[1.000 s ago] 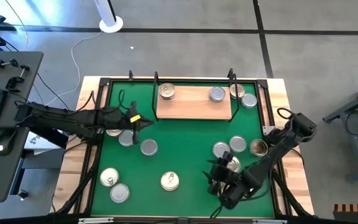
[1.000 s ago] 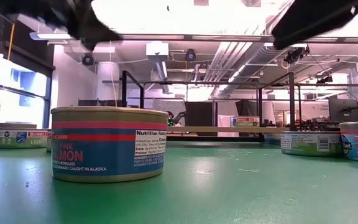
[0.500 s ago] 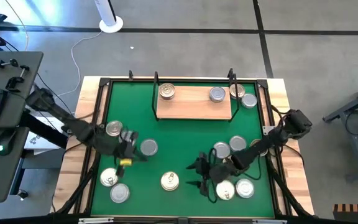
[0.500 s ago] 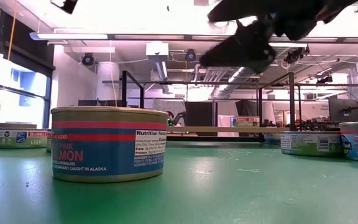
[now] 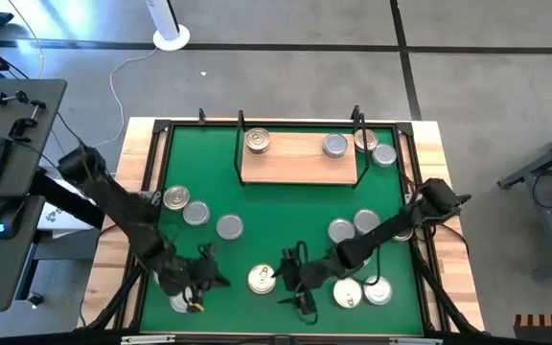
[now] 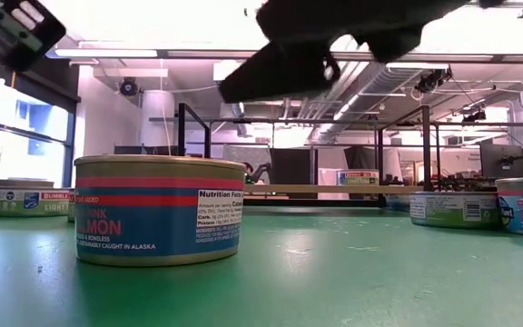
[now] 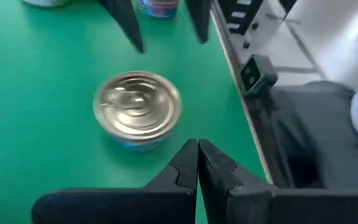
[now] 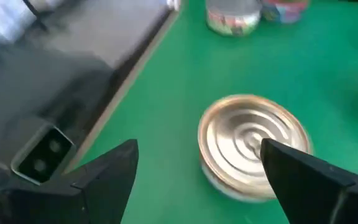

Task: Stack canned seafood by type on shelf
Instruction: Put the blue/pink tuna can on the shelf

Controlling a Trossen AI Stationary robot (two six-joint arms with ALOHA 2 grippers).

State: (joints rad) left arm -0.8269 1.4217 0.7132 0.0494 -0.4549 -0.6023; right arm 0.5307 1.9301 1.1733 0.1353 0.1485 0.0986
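Note:
A gold-lidded tin (image 5: 262, 279) stands on the green mat near its near edge; in the low view it is the pink salmon can (image 6: 157, 209). My right gripper (image 5: 286, 280) is open just to its right, above the mat. In the right wrist view the gripper (image 8: 197, 149) has the tin (image 8: 253, 140) just ahead of its fingers. My left gripper (image 5: 217, 278) hovers to the tin's left, shut (image 7: 197, 163), with the tin (image 7: 138, 109) ahead of it. The wooden shelf (image 5: 300, 163) carries a gold tin (image 5: 257, 142) and a silver tin (image 5: 334, 146).
Other tins stand on the mat: three at the left (image 5: 196, 213), two at the right (image 5: 353, 226), two at the near right (image 5: 362, 292), two under my left arm (image 5: 182, 302). Two more (image 5: 376, 148) sit beside the shelf's right upright. A black frame (image 5: 156, 192) rims the mat.
My left gripper has swung from the tins at the left toward the table's near edge, ending left of the gold tin. My right gripper has travelled left along the near side toward the same tin, uncovering two tins at the near right. No tin has moved.

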